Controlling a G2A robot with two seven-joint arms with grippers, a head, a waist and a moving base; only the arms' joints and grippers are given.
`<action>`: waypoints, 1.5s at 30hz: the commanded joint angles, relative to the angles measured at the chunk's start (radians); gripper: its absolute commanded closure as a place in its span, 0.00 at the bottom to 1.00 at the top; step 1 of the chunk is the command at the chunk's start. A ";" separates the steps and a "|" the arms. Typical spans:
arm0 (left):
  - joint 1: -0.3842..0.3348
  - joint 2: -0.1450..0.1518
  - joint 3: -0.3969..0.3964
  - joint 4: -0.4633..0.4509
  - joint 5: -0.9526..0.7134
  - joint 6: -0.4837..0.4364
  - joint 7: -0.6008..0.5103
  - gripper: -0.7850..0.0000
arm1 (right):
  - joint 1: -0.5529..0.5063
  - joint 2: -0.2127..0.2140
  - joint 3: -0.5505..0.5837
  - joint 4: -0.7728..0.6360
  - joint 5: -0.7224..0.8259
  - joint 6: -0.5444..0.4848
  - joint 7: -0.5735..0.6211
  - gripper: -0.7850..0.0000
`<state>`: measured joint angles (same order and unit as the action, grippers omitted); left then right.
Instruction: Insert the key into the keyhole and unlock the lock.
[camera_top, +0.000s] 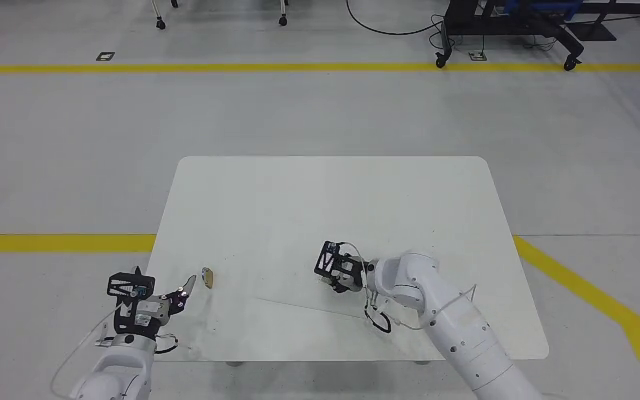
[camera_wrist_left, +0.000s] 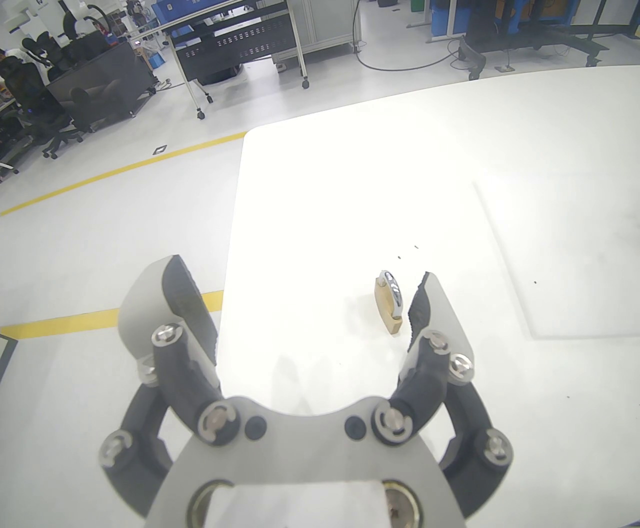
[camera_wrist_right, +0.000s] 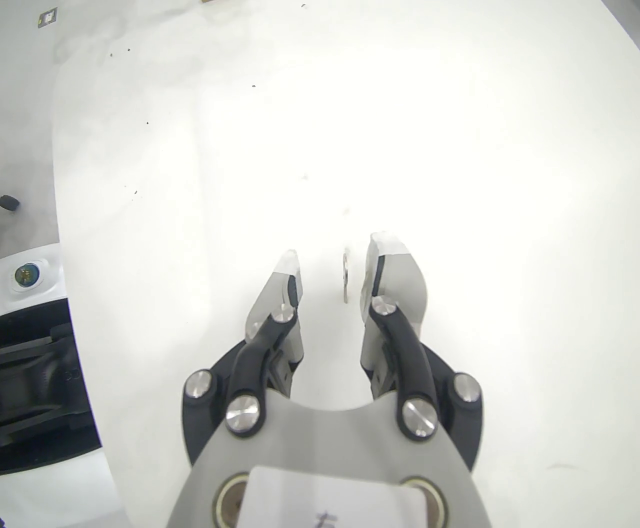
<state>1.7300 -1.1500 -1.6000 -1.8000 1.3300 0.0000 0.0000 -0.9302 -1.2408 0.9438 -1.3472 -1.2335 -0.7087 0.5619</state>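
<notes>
Top view: left gripper (camera_top: 183, 292) sat nearest, over the near left corner of the white table (camera_top: 330, 190). Its fingers were spread apart and held nothing. Lock (camera_top: 207, 277), a small brass padlock, lay on the table just ahead of those fingertips, near the left edge. Right gripper (camera_top: 338, 268) hung low over the near middle of the table, well apart from the lock. Its fingers could not be made out from this angle. Yellow floor line (camera_top: 75, 242) ran past the table on both sides.

Left wrist view: left gripper (camera_wrist_left: 301, 285) was wide open, both pads bare. Lock (camera_wrist_left: 389, 304), brass body with chrome shackle (camera_wrist_left: 392, 292), lay on the table (camera_wrist_left: 350, 175) beyond the fingers. It appeared close to the inner edge of one finger (camera_wrist_left: 440, 310); no contact was seen.

Right wrist view: right gripper (camera_wrist_right: 337, 254) was partly open, with a clear gap between the pads. Key (camera_wrist_right: 345, 277), a thin silvery piece seen edge-on, sat in that gap, close to one finger (camera_wrist_right: 397, 280) and apart from the other. Contact with the nearer finger could not be determined, nor whether the key rested on the table (camera_wrist_right: 400, 125).
</notes>
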 joint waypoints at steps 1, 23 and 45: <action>0.000 0.000 0.000 0.000 0.000 0.000 0.000 0.00 | 0.016 -0.004 -0.016 0.009 0.004 -0.001 0.027 0.60; 0.000 0.000 0.000 0.000 0.000 0.000 0.000 0.00 | -0.082 0.047 0.137 -0.099 -0.035 -0.057 -0.123 1.00; 0.000 0.000 0.000 0.000 0.000 0.000 0.000 0.00 | -0.231 0.061 0.314 0.098 0.559 -0.252 -0.635 1.00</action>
<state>1.7300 -1.1500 -1.6000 -1.8000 1.3300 0.0000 0.0000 -1.1615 -1.1811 1.2582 -1.2568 -0.6917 -0.9385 -0.0815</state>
